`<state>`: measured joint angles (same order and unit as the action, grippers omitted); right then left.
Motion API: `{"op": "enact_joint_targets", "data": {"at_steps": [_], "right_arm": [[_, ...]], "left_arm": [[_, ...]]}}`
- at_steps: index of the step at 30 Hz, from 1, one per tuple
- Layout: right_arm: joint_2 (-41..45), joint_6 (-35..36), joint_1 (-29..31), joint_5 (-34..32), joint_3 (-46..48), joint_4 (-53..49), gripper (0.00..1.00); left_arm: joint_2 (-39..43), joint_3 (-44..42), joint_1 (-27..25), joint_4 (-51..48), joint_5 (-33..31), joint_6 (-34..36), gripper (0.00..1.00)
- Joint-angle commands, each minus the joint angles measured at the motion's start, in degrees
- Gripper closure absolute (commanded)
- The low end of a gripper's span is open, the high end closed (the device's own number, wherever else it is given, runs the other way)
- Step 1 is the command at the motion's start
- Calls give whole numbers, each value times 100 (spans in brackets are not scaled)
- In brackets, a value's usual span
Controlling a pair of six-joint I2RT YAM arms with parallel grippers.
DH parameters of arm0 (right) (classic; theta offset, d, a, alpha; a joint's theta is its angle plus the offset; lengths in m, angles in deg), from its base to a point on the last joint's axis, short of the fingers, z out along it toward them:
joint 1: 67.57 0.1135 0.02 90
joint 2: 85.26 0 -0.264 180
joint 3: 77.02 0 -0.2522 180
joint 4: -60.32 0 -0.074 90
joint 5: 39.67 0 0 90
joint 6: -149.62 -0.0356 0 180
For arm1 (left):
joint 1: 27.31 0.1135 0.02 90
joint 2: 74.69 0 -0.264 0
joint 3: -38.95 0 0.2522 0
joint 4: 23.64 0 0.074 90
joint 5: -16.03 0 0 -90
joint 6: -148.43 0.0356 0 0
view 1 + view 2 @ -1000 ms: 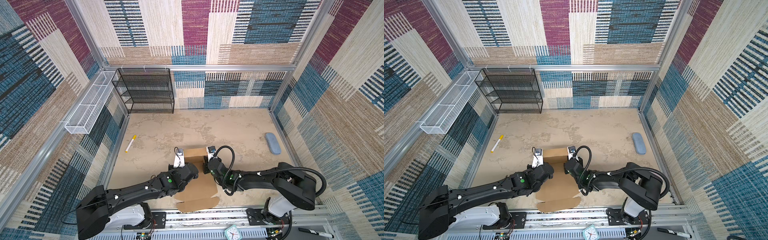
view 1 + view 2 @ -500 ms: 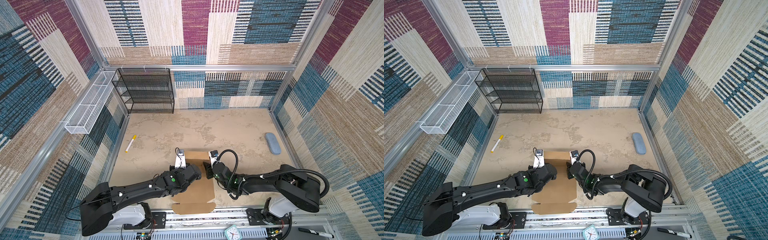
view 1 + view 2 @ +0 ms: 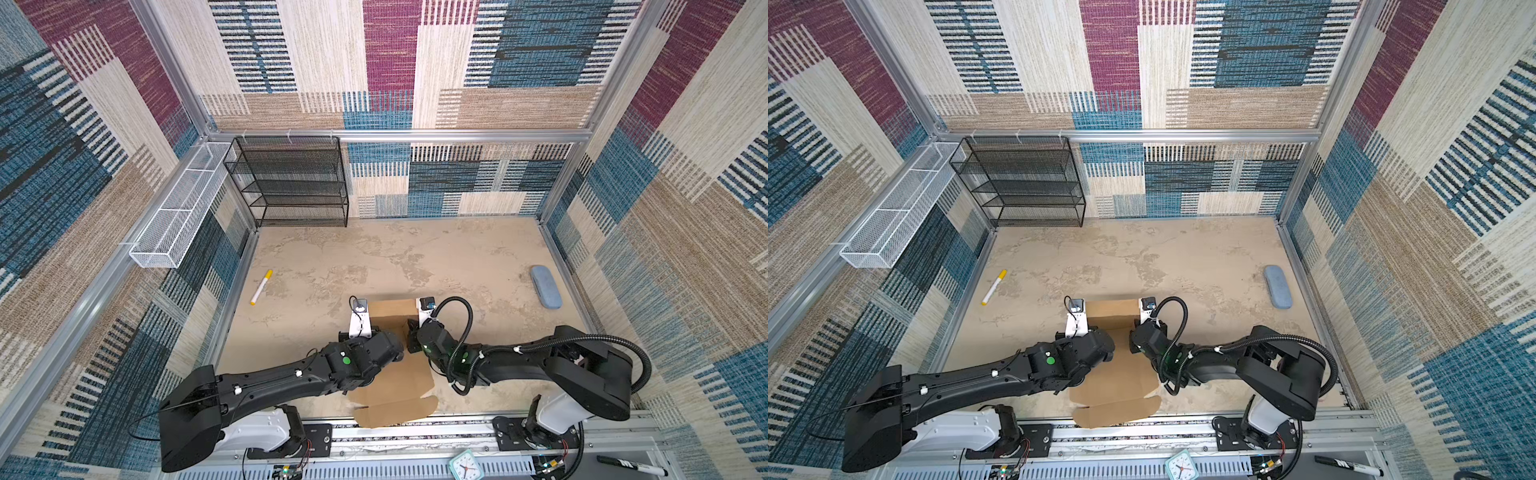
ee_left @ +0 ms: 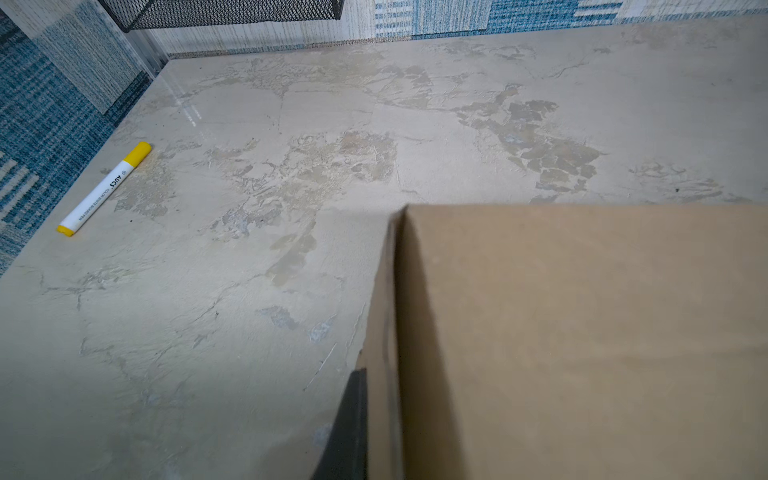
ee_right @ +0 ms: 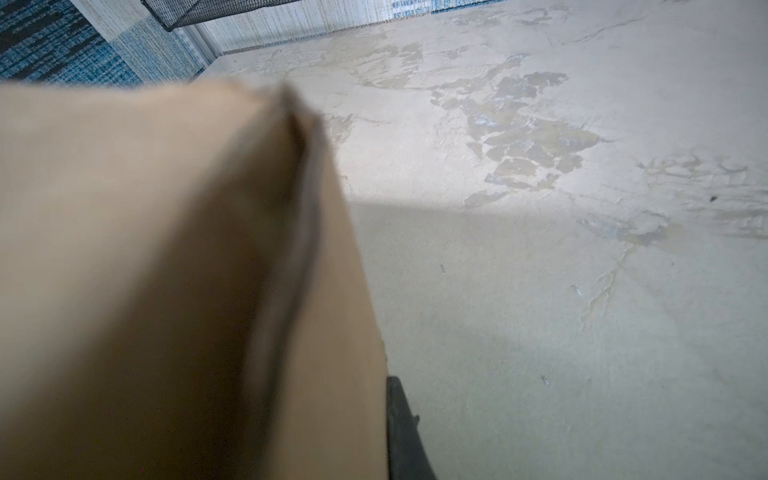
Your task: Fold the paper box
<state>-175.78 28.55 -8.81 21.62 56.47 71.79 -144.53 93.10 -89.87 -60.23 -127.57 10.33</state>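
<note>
The paper box (image 3: 397, 384) (image 3: 1121, 384) is plain brown cardboard, half formed, near the table's front middle. Its far panel stands up and its near flap lies flat over the front rail. My left gripper (image 3: 371, 332) (image 3: 1090, 332) is shut on the box's left side wall. In the left wrist view one dark finger (image 4: 349, 428) lies against the outside of the box (image 4: 582, 332); the other is hidden. My right gripper (image 3: 413, 328) (image 3: 1136, 328) is shut on the right side wall. In the right wrist view one finger (image 5: 401, 432) presses the blurred box (image 5: 145, 270) from outside.
A yellow-capped white marker (image 3: 261, 286) (image 4: 104, 189) lies at the left. A blue case (image 3: 545, 286) lies at the far right. A black wire rack (image 3: 291, 183) stands at the back left, with a white wire basket (image 3: 178, 208) on the left wall. On the front rail lie a clock (image 3: 465, 465) and a black marker (image 3: 631, 465).
The box's near flap lies at a slight angle to the front rail. Both grippers have stayed at the box's side walls, the right one shifting slightly.
</note>
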Motion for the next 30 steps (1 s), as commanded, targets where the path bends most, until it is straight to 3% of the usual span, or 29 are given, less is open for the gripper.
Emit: {"op": "enact_joint_targets", "data": {"at_steps": [1, 4, 8, 12, 23, 30], "right_arm": [[9, -182, -22, -588, 39, -807, 100], [227, -162, -21, -574, 138, -745, 100], [470, 85, -19, 203, 402, -299, 100], [716, -68, -9, 471, 787, 21, 77], [675, -191, 85, 517, 989, 383, 68], [758, 3, 267, 16, 859, 434, 64]], "left_arm": [[58, 110, -10, -142, -666, -436, 100], [59, 109, -19, -178, -720, -476, 100], [-10, 182, -25, -249, -748, -552, 100], [-113, 286, -35, -340, -775, -647, 100], [-128, 354, -63, -371, -790, -720, 100], [-179, 383, -89, -371, -788, -737, 100]]}}
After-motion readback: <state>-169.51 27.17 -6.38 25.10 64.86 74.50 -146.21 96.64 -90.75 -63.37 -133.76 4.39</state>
